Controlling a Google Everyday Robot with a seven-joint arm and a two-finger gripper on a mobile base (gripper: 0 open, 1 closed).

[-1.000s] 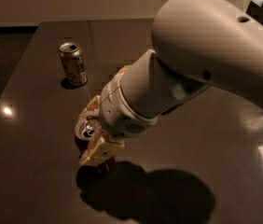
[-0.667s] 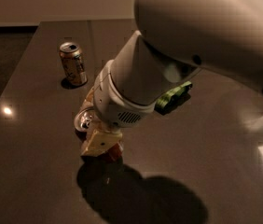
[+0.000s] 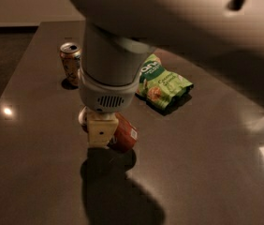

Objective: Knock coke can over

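Note:
The coke can [image 3: 124, 134] is red with a silver top that points left. It is held on its side above the dark table [image 3: 207, 163], partly hidden behind my gripper. My gripper [image 3: 102, 134] hangs straight down from the big white arm [image 3: 111, 64], low over the table and around the can. Its cream tip covers the middle of the can.
A pale gold can [image 3: 70, 63] stands upright at the back left. A green snack bag [image 3: 162, 83] lies flat to the right of the arm. The table's left edge runs close to the gold can. The arm's shadow falls in front of the gripper.
The arm has swung more upright over the can, uncovering the green bag. The red can has tipped from nearly upright onto its side, its body now pointing right.

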